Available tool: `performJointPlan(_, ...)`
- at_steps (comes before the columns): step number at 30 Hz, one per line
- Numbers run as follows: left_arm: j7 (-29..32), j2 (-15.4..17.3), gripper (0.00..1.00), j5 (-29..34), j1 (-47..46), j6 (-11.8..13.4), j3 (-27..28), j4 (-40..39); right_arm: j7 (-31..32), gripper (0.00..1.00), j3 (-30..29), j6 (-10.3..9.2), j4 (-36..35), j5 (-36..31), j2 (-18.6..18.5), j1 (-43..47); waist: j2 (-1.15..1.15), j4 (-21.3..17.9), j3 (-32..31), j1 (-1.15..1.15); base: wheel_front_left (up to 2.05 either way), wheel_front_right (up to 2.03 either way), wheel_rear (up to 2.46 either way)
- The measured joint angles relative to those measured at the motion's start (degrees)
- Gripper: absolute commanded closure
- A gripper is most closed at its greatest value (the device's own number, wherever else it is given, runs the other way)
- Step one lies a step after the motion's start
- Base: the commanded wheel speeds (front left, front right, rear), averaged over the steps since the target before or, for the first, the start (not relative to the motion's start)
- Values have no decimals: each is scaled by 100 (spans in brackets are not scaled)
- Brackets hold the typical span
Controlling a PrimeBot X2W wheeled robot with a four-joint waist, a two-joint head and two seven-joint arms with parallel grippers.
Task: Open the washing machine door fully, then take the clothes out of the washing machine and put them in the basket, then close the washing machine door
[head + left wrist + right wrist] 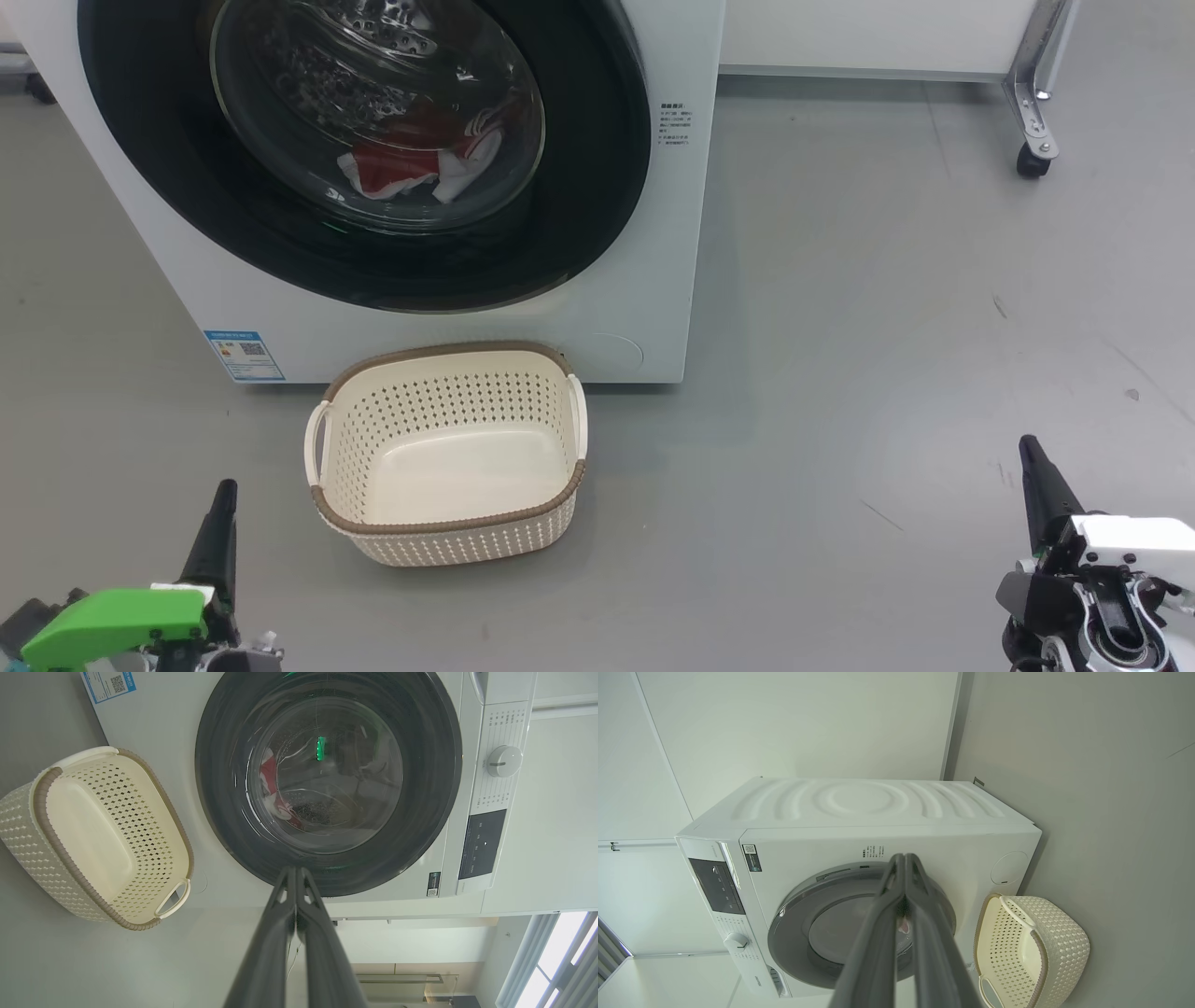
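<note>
Head view: grey floor (840,327) carries basket (457,548) before washing machine (658,243); left hand (295,871), right hand (904,859) closed.

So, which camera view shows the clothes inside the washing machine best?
The head view: the clothes show red and white through the washing machine door. The left wrist view gives a red patch among reflections; in the right wrist view the right gripper hides nearly all.
</note>
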Motion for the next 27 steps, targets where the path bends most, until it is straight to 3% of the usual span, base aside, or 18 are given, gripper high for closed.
performJointPlan(2,-1,-19,100,0,30,4,-12,58,-2,100,3,-3,52,2,22,31,0,0,0,0,0,0,0)
performJointPlan(3,-1,-47,0,0,71,5,-26,131,-2,0,5,-4,115,2,57,79,0,0,0,0,0,0,0)
performJointPlan(8,-8,-177,0,0,259,7,-91,322,-7,0,20,-5,305,1,189,328,0,-1,1,0,0,0,0)
performJointPlan(27,-348,-177,0,202,244,13,-212,322,-343,0,57,-7,174,-474,182,304,0,-30,4,0,0,0,0)
